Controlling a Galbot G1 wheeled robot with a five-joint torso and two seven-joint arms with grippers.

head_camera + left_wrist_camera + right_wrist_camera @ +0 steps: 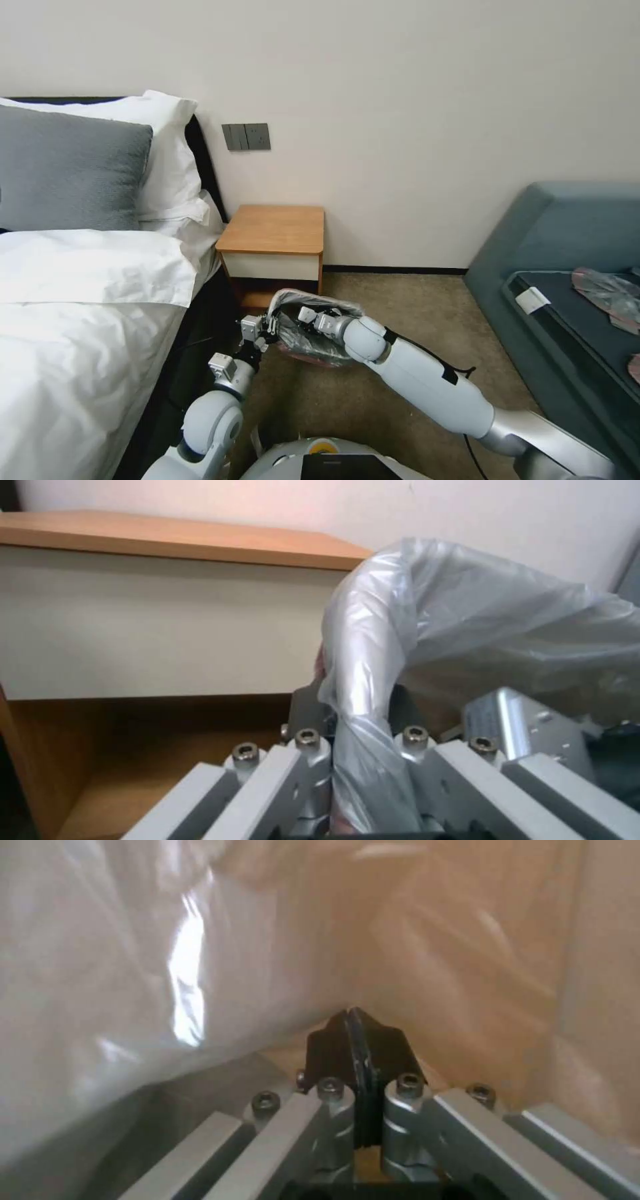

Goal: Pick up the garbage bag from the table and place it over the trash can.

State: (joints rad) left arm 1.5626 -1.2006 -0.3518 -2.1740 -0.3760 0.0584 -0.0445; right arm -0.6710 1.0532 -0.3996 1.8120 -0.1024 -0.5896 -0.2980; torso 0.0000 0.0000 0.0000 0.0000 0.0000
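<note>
On the carpet before the nightstand (273, 230), the garbage bag (313, 330) was off the table and draped over the trash can (313, 359). Left gripper (270, 328) pinched its edge; right gripper (353, 1040), pads together, reached inside. Seating the rim seemingly remained.

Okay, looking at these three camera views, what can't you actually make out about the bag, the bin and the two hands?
- Trash can: in the head view the garbage bag and right arm cover much of it; only its rounded outline and reddish base show.
- Left hand: in its wrist view the bag runs between the fingers and covers their tips.
- Right hand: shut inside the bag; whether film is pinched is unclear.
- Table: its lower shelf is partly hidden behind the bag.
</note>
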